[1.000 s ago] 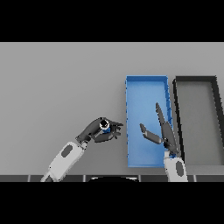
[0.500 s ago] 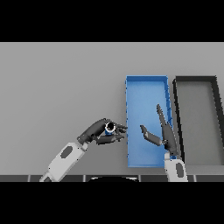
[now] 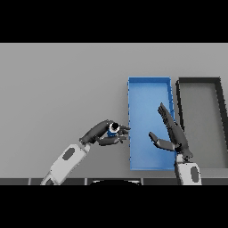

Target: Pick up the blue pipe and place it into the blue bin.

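Observation:
A short blue pipe (image 3: 112, 129) with a pale open end is pinched between the fingers and thumb of my left hand (image 3: 99, 134), held just left of the blue bin (image 3: 148, 84). The bin is a long open tray lying right of centre on the grey table. The pipe's end nearly reaches the bin's left wall. My right hand (image 3: 174, 135) hovers over the bin's right side near the front, fingers straight and spread, holding nothing.
A black bin (image 3: 198, 81) of like size lies directly right of the blue one, their long walls almost touching. Bare grey table (image 3: 58, 84) stretches to the left and behind.
My left hand has carried the pipe slightly rightward, nearer the blue bin's left wall. The right hand has shifted rightward and turned a little.

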Robot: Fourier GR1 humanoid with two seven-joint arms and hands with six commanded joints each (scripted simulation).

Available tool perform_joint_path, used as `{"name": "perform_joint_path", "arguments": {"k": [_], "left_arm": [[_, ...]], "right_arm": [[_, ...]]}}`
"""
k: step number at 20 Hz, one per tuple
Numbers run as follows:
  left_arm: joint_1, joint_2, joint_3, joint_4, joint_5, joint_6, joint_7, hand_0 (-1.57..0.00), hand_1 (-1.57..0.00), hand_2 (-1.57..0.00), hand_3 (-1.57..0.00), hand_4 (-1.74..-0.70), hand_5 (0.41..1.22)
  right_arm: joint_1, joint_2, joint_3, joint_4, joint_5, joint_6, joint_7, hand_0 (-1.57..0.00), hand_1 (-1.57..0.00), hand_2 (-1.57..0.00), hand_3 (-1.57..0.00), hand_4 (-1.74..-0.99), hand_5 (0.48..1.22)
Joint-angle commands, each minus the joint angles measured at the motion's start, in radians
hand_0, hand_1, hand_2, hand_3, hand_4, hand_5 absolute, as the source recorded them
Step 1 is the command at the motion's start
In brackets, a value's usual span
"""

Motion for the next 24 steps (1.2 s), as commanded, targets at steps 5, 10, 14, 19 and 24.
{"name": "perform_joint_path", "arguments": {"k": [5,10,14,19,24], "left_arm": [[0.008,0.017,0.002,-0.013,-0.01,-0.009,-0.015,-1.57,-1.57,-1.57,-1.49,-1.74,1.221],[0.01,0.008,-0.007,-0.018,-0.022,-0.009,0.002,-1.57,-1.57,-1.57,-1.48,-1.74,1.221],[0.007,0.006,-0.001,-0.013,-0.011,-0.029,-0.012,-1.57,-1.57,-1.57,-1.49,-1.74,1.221],[0.006,-0.002,0.002,-0.001,-0.002,-0.051,-0.018,-1.57,-1.57,-1.57,-1.54,-1.74,1.221],[0.001,0.008,0.011,0.004,0.0,-0.073,-0.016,-1.57,-1.57,-1.57,-1.48,-1.74,1.221]], "right_arm": [[-0.127,-0.123,0.059,-0.131,-0.173,0.139,0.22,0.0,0.0,0.0,0.0,-1.319,0.501],[-0.289,-0.134,0.153,-0.125,-0.182,0.204,0.336,0.0,0.0,0.0,0.0,-1.311,0.517],[-0.378,-0.1,0.229,-0.104,-0.17,0.24,0.392,0.0,0.0,0.0,0.0,-1.253,0.529],[-0.492,-0.038,0.277,-0.028,-0.155,0.26,0.441,0.0,0.0,0.0,0.0,-1.225,0.529],[-0.571,0.019,0.298,0.066,-0.15,0.291,0.439,-0.05,-0.08,-0.1,-0.05,-1.245,0.506]]}}
